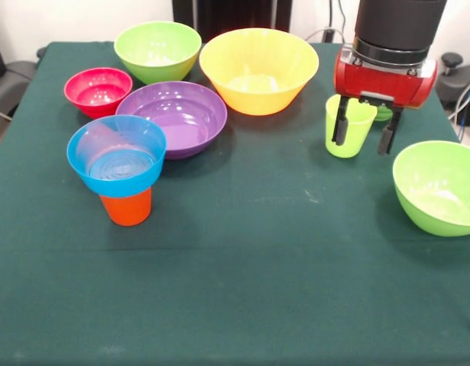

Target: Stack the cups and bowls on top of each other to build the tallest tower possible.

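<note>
Left to right on the green table (243,290). The magenta bowl (98,91) sits at the far left, upright and free, small enough to go high in a stack. Just in front of it stands the tower (118,175): an orange cup (127,207) on the table with a blue bowl (117,155) resting in its mouth, rim up, so the stack widens upward like a funnel. It looks like an early stage, with only two pieces on. The purple bowl (178,116) sits right behind the tower, its rim near the blue bowl, probably a later, wider layer. A lime green bowl (158,50) is at the far edge, upright. The yellow bowl (259,69), the largest, sits beside it, likely meant for the top.

Right of centre, the hand (364,128) hangs from the red and black arm, fingers apart and partly in front of a lime green cup (348,126). One finger (340,120) lies across the cup's front, the other (387,131) is off to its right. No squeeze is visible, so the cup reads as standing on its own. A bit of green shows behind the hand, too hidden to identify. Another lime green bowl (439,187) sits at the right edge, upright, apart from the rest.

Judgement: the hand is not yet placed to take the cup, and the risk is tipping it.
</note>
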Robot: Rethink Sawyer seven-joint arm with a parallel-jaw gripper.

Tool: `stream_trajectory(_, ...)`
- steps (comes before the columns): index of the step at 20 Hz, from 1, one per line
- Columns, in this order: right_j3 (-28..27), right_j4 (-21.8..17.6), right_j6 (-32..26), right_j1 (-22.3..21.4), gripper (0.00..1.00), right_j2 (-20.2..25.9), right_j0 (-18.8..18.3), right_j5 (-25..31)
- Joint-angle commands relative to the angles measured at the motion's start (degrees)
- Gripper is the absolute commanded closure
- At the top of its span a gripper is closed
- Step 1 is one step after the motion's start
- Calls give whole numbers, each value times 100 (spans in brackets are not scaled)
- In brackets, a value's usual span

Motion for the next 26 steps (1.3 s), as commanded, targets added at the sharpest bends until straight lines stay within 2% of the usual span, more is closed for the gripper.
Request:
stream_trajectory(1,213,27,517,293,0,608,64,-220)
stream_trajectory(15,-333,171,773,524,0,436,322,110)
stream_trajectory(26,-490,217,799,714,0,341,419,27)
